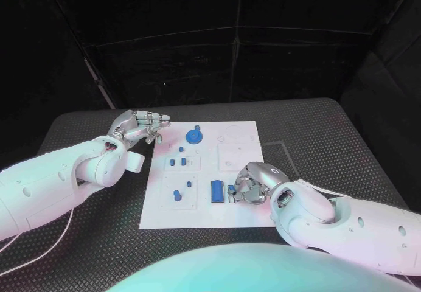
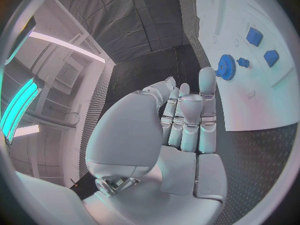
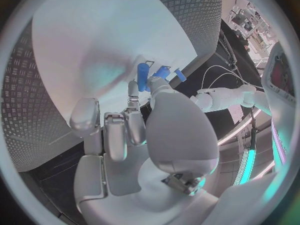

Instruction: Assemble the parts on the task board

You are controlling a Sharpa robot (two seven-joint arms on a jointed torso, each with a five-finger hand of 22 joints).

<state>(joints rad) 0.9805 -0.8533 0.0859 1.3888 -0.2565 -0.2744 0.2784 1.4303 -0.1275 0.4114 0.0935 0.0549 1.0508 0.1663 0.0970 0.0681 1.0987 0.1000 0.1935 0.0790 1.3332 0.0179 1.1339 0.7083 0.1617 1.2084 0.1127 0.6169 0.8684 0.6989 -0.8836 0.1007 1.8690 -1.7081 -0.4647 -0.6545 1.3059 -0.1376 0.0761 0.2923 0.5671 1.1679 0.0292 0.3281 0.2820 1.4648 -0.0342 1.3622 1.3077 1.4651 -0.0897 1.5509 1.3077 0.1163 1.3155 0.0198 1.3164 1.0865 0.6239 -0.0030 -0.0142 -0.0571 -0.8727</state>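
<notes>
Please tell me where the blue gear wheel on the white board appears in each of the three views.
Head view: the blue toothed gear wheel lies at the far end of the white task board, near the left hand.
Left wrist view: it lies beyond the fingertips.
Right wrist view: not in it.
Shared landmark: the board.

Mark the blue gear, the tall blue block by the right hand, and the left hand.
blue gear (image 1: pixel 194 134): head view, on the gear's face.
tall blue block (image 1: pixel 216 191): head view, middle of its top face.
left hand (image 1: pixel 139 126): head view, middle of the hand, at the board's far left corner.
</notes>
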